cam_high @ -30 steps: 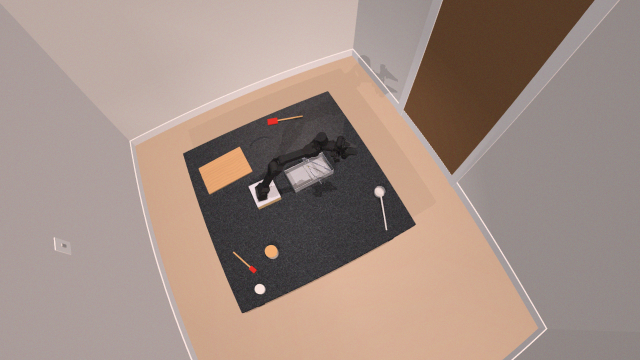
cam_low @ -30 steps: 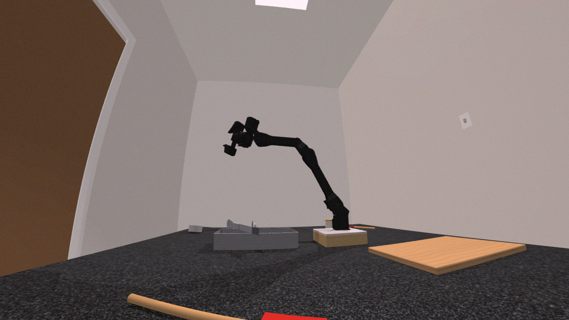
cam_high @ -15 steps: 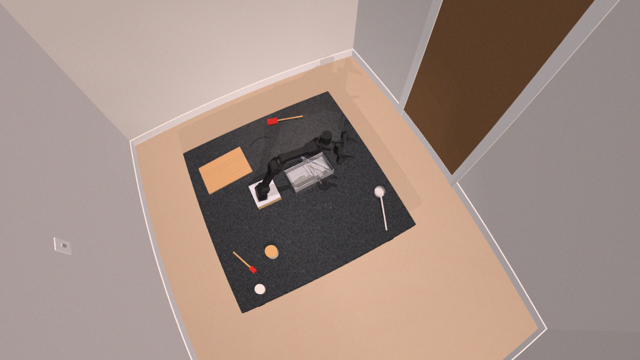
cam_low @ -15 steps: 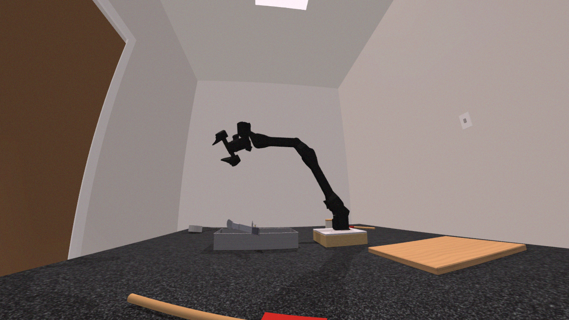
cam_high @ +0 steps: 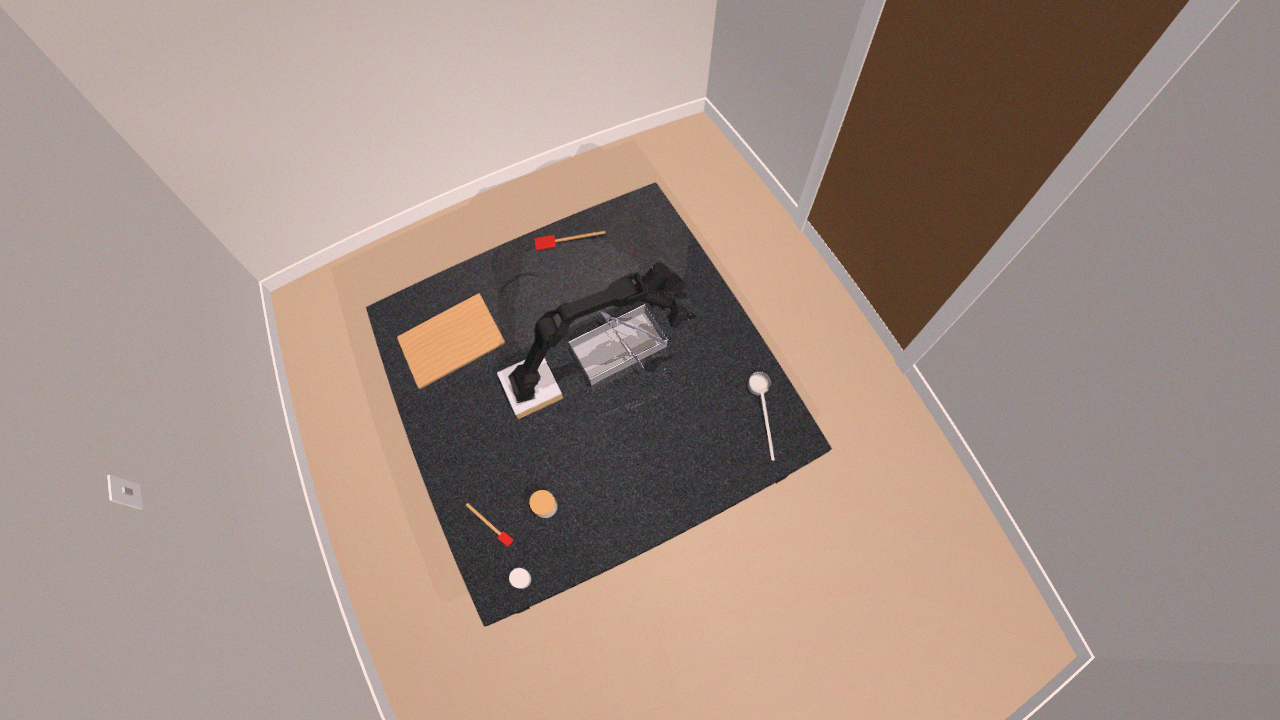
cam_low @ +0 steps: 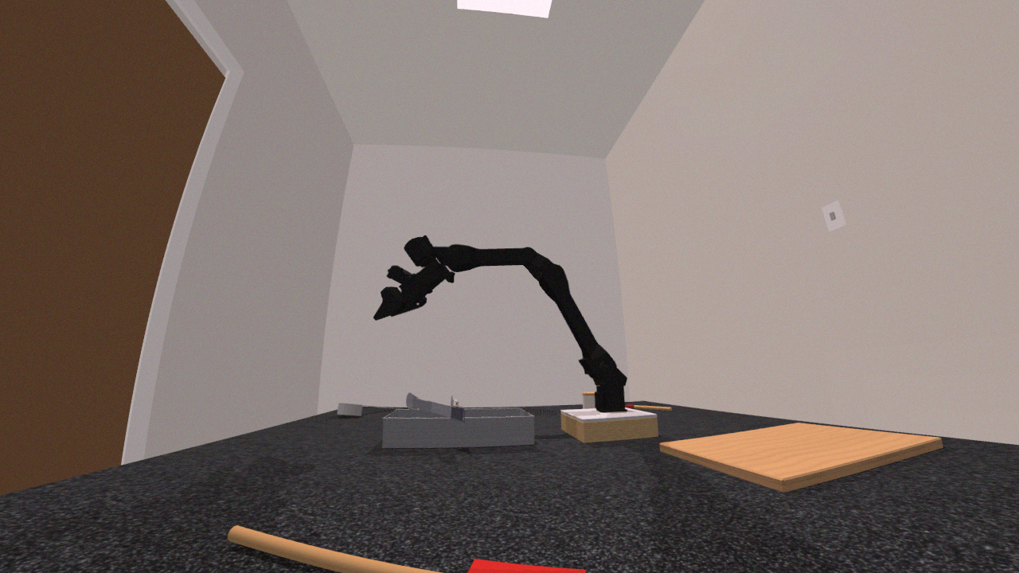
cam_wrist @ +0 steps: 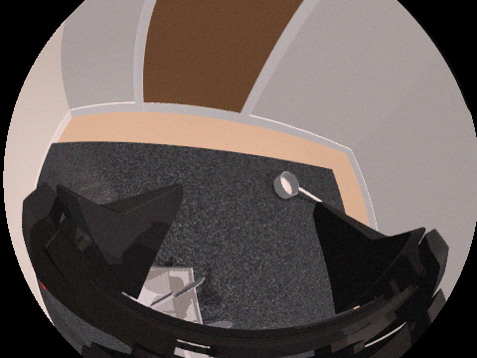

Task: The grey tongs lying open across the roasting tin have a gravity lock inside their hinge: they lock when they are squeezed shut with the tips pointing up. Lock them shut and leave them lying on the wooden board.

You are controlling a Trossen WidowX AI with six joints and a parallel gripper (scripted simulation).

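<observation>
The grey tongs point(cam_high: 637, 328) point(cam_low: 427, 405) point(cam_wrist: 191, 287) lie open across the roasting tin point(cam_high: 608, 374) point(cam_low: 455, 432) point(cam_wrist: 199, 312), their arms spread in a V and one arm sloping up past the rim. The wooden board point(cam_high: 450, 340) point(cam_low: 790, 445) lies flat at the left in the top view and bears nothing. My gripper point(cam_high: 687, 317) point(cam_low: 382, 293) point(cam_wrist: 250, 201) is wide open and empty, high above the tin's far end in the exterior view, tilted downward. In the wrist view its left finger and body hide part of the tin and tongs.
A white ladle-like cup with a long handle point(cam_high: 759, 383) point(cam_low: 349, 409) point(cam_wrist: 286, 185) lies beyond the tin. A red-headed tool point(cam_high: 545, 242) point(cam_low: 527, 566) lies behind the arm. Another red-headed tool point(cam_high: 505, 539), an orange-topped cylinder point(cam_high: 542, 502) and a white round piece point(cam_high: 519, 577) stand or lie near the front.
</observation>
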